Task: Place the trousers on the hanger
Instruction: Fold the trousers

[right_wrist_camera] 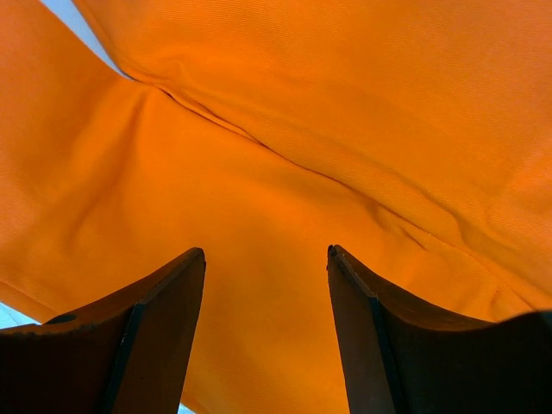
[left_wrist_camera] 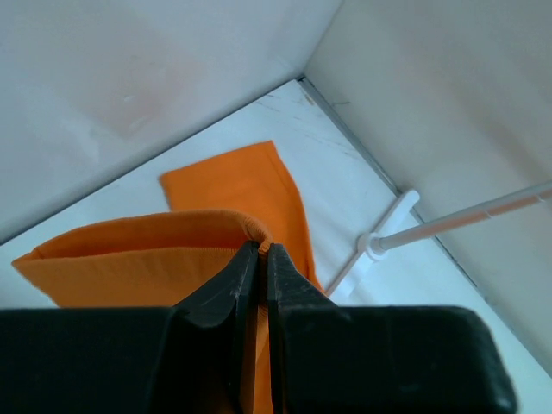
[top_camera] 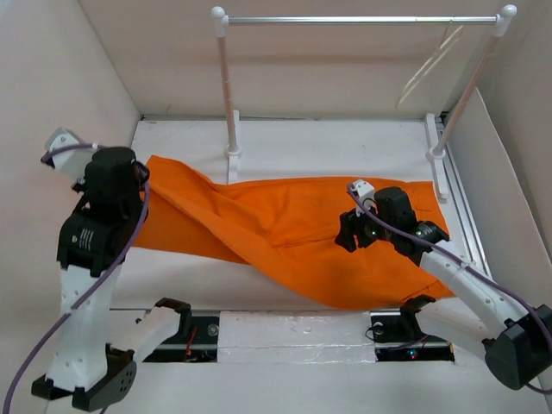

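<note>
Left gripper [left_wrist_camera: 262, 249] clamped on trousers [top_camera: 285, 226] leg hem, right gripper [right_wrist_camera: 266, 253] spread wide, empty, above trousers, hanger [top_camera: 429, 62] on rack [top_camera: 362, 19].

There is one pair of trousers [top_camera: 293, 228], one hanger [top_camera: 429, 65], one rack [top_camera: 362, 19] on two posts [top_camera: 227, 86], and two arms, the left arm [top_camera: 86, 293] and the right arm [top_camera: 470, 280].

Thin hanger [top_camera: 429, 62] faint against the wall, hook unclear, trousers [top_camera: 285, 228] leg end hidden behind left arm [top_camera: 99, 220]
</note>
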Controlling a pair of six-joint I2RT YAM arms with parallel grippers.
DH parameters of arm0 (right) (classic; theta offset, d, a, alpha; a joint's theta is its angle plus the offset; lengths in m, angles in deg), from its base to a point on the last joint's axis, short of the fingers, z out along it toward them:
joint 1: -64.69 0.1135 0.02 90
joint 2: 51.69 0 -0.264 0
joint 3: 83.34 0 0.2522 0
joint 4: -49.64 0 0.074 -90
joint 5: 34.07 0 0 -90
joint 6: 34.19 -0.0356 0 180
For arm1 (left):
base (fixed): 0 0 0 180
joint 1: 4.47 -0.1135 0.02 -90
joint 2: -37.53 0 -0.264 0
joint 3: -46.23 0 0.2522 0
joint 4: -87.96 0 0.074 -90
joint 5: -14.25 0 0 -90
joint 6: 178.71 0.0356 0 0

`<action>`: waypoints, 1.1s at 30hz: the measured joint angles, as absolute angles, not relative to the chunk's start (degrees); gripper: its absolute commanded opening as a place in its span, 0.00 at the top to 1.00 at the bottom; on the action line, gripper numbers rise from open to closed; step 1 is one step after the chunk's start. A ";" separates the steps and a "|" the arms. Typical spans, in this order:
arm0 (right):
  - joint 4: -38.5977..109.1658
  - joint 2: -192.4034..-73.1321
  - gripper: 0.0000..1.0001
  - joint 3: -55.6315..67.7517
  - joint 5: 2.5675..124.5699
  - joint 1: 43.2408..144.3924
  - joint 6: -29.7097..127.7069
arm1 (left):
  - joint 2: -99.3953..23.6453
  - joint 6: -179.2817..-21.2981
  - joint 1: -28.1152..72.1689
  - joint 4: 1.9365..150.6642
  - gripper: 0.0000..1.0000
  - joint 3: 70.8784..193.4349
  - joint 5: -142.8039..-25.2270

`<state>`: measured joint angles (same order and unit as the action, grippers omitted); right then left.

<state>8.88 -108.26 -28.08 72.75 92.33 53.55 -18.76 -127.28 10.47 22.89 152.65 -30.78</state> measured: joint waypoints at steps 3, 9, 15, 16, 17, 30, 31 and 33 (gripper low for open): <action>8.83 -107.72 0.36 -28.54 73.42 91.37 54.01 | -11.29 -131.30 10.44 20.94 1.00 145.74 -28.16; 9.05 -109.29 0.40 -29.30 76.72 90.54 54.86 | 3.07 -140.54 10.44 12.90 1.00 137.90 -25.54; 11.45 -116.37 0.76 -28.43 81.27 94.49 56.37 | 12.91 -141.40 10.42 10.60 0.61 140.72 -23.66; 12.02 -118.56 0.83 -27.47 82.15 96.42 56.55 | 13.32 -141.11 10.42 10.60 0.56 141.83 -23.53; 12.66 -121.38 0.87 -25.81 82.54 99.04 56.46 | 13.43 -140.63 10.42 10.58 0.49 142.92 -23.46; 16.07 -161.62 0.43 21.49 87.26 121.97 60.09 | 7.62 -128.04 10.42 21.31 0.53 151.93 -27.42; 16.07 -165.57 0.43 26.06 87.43 123.28 60.63 | 6.77 -126.80 10.42 22.54 0.53 151.49 -28.55; 15.74 -172.28 0.42 32.66 87.98 125.53 61.46 | 4.98 -124.65 10.42 24.85 0.53 150.51 -30.83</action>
<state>15.74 -172.28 32.66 87.98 125.53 61.46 4.98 -124.65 10.42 24.85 150.51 -30.83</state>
